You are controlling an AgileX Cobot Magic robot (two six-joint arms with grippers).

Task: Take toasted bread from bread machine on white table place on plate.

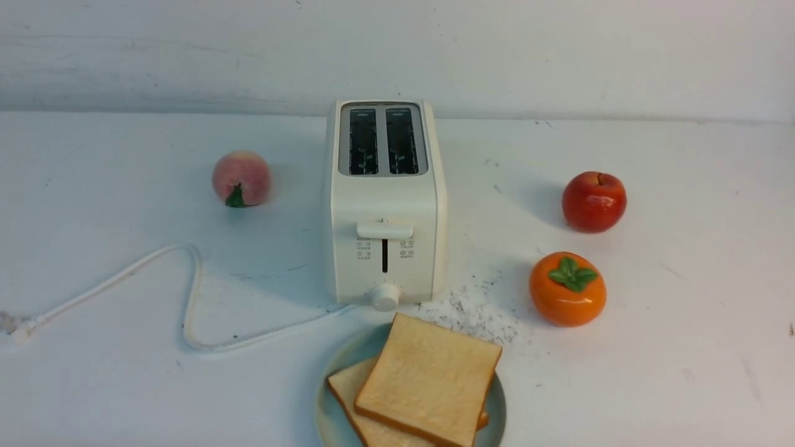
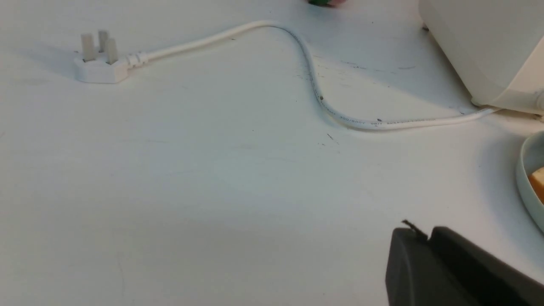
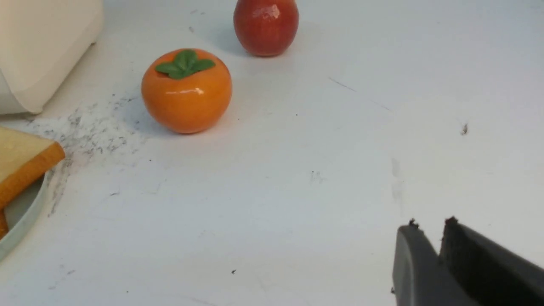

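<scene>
Both slices (image 1: 428, 379) lie stacked on the plate (image 1: 329, 410), toaster (image 1: 385, 205) slots empty. My left hand (image 2: 418, 231) is closed and my right hand (image 3: 429, 227) partly open, both holding nothing. I think a careless retreat could knock the overhanging top slice onto the counter (image 1: 683, 310).

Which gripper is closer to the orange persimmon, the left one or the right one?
Right. The right gripper hovers over bare table to the right of the persimmon; the left gripper is across the plate, by the cord.
</scene>
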